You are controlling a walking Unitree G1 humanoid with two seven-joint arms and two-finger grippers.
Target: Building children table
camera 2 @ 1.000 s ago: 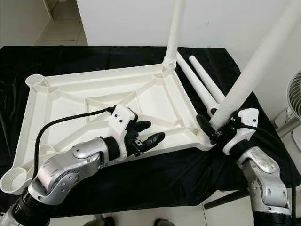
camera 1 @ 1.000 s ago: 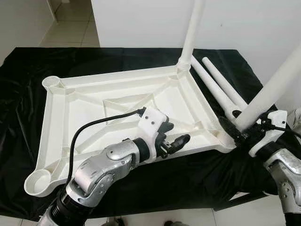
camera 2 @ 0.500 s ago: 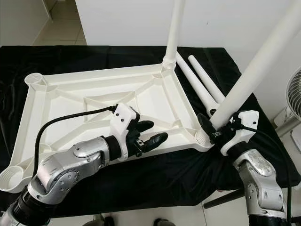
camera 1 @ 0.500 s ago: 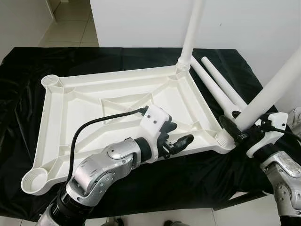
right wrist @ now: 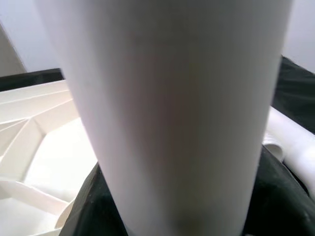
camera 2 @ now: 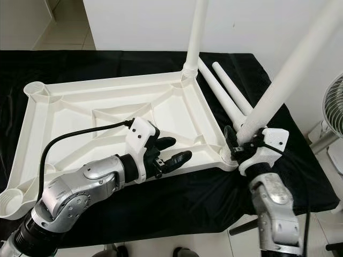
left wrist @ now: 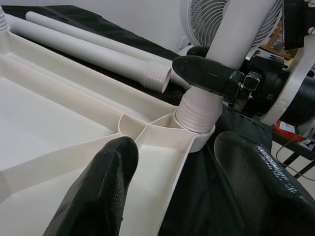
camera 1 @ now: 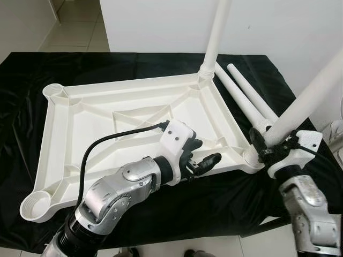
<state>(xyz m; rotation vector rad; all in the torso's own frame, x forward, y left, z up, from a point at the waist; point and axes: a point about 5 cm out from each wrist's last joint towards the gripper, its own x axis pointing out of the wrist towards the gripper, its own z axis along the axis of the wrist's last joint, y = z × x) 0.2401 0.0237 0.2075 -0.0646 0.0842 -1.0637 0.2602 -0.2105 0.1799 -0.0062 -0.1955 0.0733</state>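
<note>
The white tabletop [camera 1: 134, 126] lies upside down on the black-cloth surface [camera 1: 32, 69] w/ corner sockets up, so legs can go in from above. One leg [camera 1: 214, 37] stands in the far right socket; two spare legs [camera 1: 244, 99] lie just beside that edge. The right end effector [camera 1: 262, 150] is clamped on a tilted leg [camera 1: 305, 101], its threaded end in the near right socket. The left end effector [camera 1: 201, 160] is spread open, holding nothing, hovering above the near rim.

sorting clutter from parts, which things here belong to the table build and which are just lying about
Part of the job:
- tabletop, upside down
- leg in right gripper, at corner socket
- fitted leg at far corner
- two loose legs
- left gripper, open at near edge

Lying about:
- black cloth
- fan
</note>
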